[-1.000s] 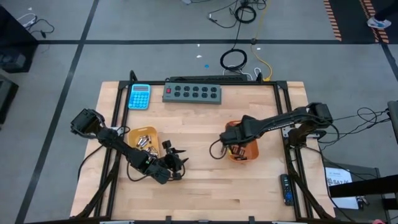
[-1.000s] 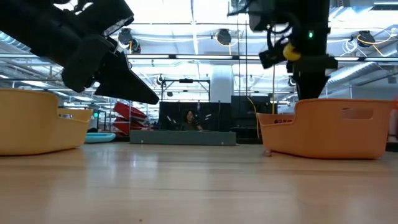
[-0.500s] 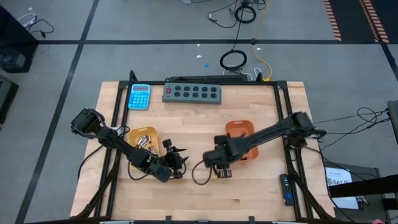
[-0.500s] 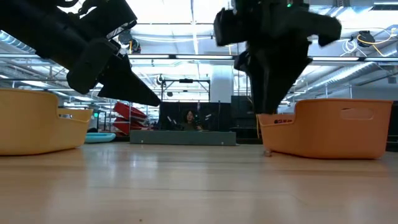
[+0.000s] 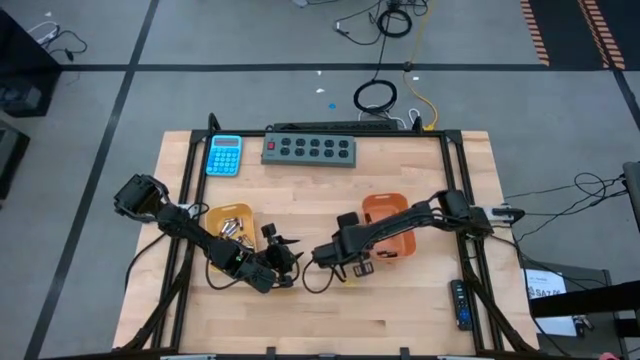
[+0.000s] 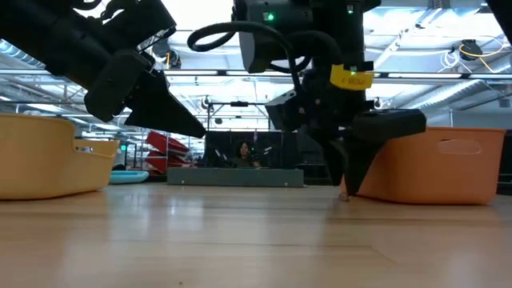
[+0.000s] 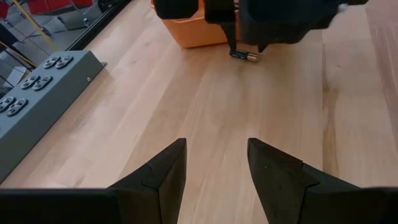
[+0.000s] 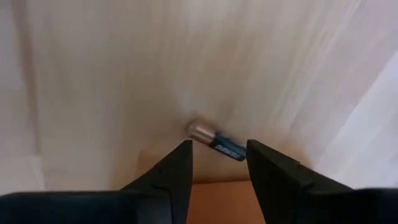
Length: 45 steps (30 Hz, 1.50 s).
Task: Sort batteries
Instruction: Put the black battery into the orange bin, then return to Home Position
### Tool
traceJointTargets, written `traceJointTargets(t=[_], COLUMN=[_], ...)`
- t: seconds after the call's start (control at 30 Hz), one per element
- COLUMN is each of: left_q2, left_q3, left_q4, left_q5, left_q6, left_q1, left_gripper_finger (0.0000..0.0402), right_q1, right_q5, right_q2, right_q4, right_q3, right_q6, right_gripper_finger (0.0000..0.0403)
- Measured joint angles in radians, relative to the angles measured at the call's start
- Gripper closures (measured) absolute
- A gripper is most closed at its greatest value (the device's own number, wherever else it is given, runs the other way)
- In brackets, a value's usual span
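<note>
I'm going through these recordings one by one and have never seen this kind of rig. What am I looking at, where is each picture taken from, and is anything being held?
Two dark robot arms work at a pale wooden table.

One picture looks straight down, one looks level across the tabletop, and one camera sits on each wrist, looking past that arm's own fingers.

On the table: a blue calculator, a grey power strip with sockets, a yellow-orange tray holding silvery batteries, and an orange tray.

The right gripper is open, just above a small dark battery with a copper-coloured end lying on the wood beside the orange tray.

The left gripper hangs open beside the yellow-orange tray.

Neither gripper holds anything.
</note>
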Motion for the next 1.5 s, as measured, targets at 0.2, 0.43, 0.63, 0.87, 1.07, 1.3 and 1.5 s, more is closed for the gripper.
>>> traceJointTargets(t=[0.2,0.43,0.63,0.87,1.07,1.3,1.5], left_q2=[0.0,0.0,0.0,0.0,-0.063,-0.258,-0.338], left_q3=[0.0,0.0,0.0,0.0,0.004,-0.02,-0.081], left_q4=[0.0,0.0,0.0,0.002,-0.002,-0.198,-0.259], left_q5=[0.008,0.012,0.012,-0.033,-0.157,-0.292,-0.285], left_q6=[-0.001,-0.001,-0.001,0.004,0.055,-0.036,-0.119], left_q1=[0.0,0.0,0.0,-0.014,-0.104,-0.226,-0.271], left_gripper_finger=[0.0222,0.0222,0.0222,0.0222,0.0222,0.0222,0.0222], right_q1=[0.005,0.006,0.003,-0.008,-0.021,-0.04,-0.039], right_q5=[-0.003,-0.015,-0.033,0.161,0.225,0.12,0.096], right_q2=[0.031,0.076,0.072,-0.062,-0.386,-0.7,-0.866], right_q4=[-0.001,0.022,0.054,0.033,0.052,0.285,0.374], right_q3=[-0.001,0.004,-0.001,-0.006,-0.098,-0.542,-0.73], right_q6=[-0.128,-0.321,-0.386,-0.256,-0.045,0.205,0.369], right_gripper_finger=[0.0263,0.0313,0.0387,0.0399,0.0401,0.0397,0.0318])
